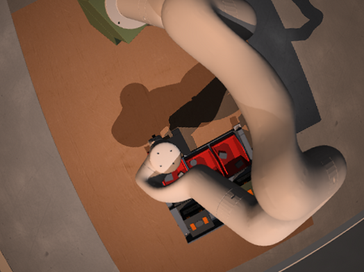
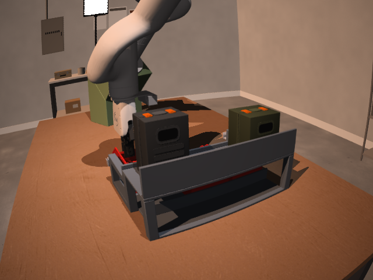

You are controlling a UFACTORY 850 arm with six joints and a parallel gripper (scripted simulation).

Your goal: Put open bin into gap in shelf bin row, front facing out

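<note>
Brown worktop (image 2: 75,235) carries the grey shelf (image 2: 217,159); at its left end the tool (image 2: 127,144) grips the red bin (image 2: 118,154), tilted, partly in the gap beside two red neighbours (image 1: 215,157).

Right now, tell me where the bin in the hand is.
In the top view the red bin sits at the row's left end, beside two other red bins, under the hand.

The brown table (image 2: 75,210) carries the grey shelf (image 2: 217,163) just beside my gripper (image 2: 127,144), and my green pedestal (image 2: 99,105) behind it.
</note>
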